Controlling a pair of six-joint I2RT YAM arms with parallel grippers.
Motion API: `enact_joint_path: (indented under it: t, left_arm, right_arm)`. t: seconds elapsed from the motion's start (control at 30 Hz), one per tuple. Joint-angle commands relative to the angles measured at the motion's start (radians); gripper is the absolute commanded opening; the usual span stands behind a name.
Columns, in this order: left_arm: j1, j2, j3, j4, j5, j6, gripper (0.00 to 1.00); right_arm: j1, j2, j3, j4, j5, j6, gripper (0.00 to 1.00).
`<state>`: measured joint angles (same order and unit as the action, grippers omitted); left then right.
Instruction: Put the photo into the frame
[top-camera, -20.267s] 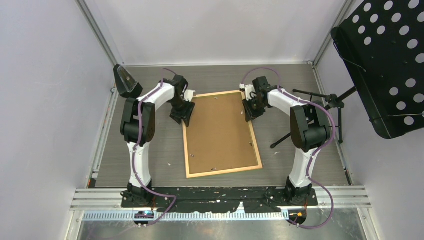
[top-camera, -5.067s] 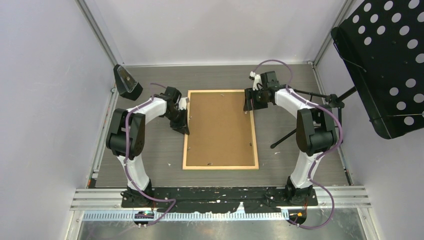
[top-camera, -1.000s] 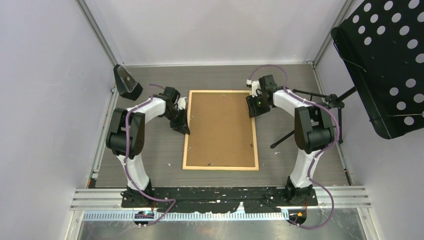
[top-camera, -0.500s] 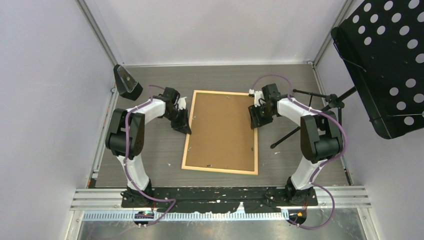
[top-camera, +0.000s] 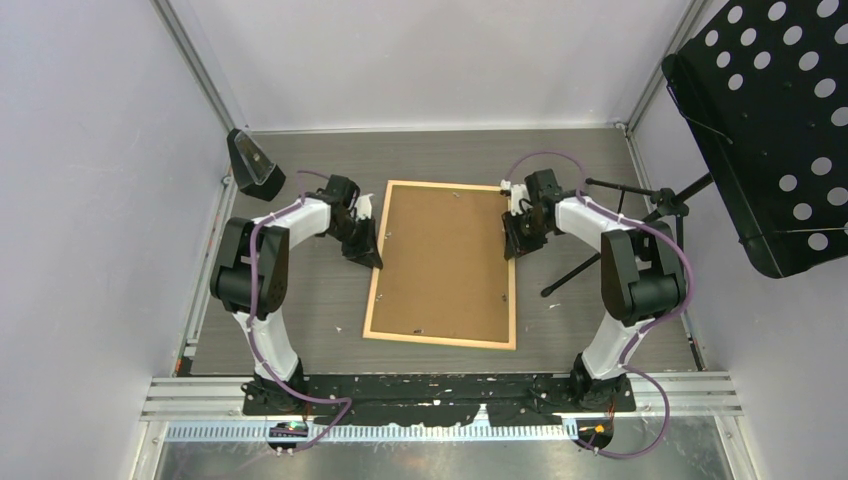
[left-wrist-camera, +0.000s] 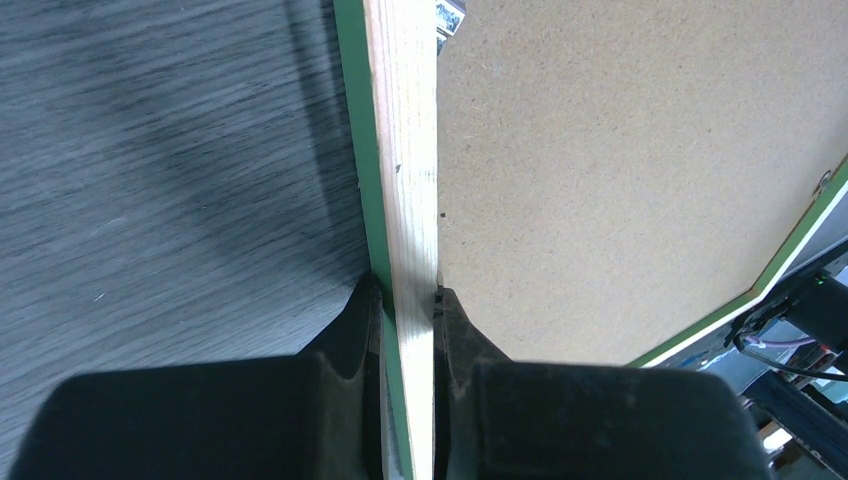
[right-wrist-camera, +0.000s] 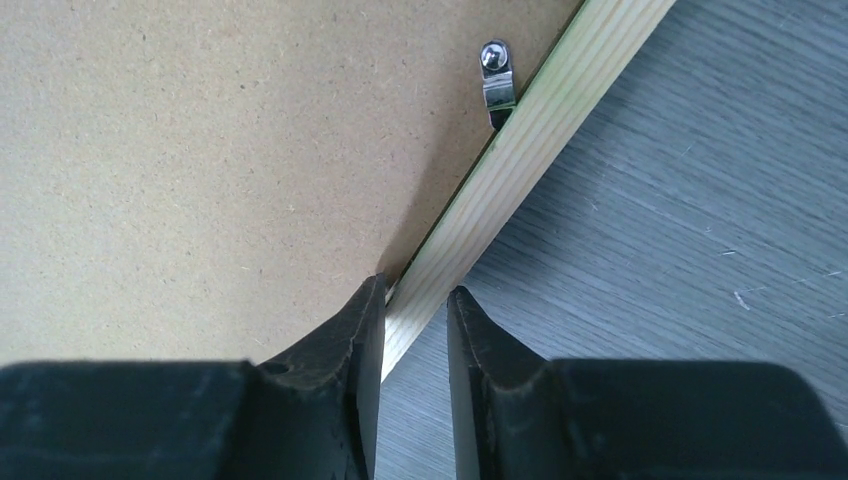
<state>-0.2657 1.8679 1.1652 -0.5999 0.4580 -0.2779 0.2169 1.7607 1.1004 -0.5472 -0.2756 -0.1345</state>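
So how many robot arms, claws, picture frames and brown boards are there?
Robot arms: 2, the left arm and the right arm
Claws: 2, the left claw and the right claw
Picture frames: 1, the frame
Brown boards: 1, the backing board
Total: 6

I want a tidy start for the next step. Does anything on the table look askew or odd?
Yes. The large light-wood picture frame, lying back up with its brown hardboard backing in, sits slightly askew: its far edge slopes against the back edge of the grey table. Nothing looks damaged or spilled.
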Motion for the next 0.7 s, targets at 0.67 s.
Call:
enact_joint_path:
  t: [0.67]
  left_arm:
    - [0.0,-0.038,-0.165,0.154,0.027,-0.062,0.28]
  right_arm:
    - [0.014,0.351,0.532,-0.036,-0.141,-0.026,0.06]
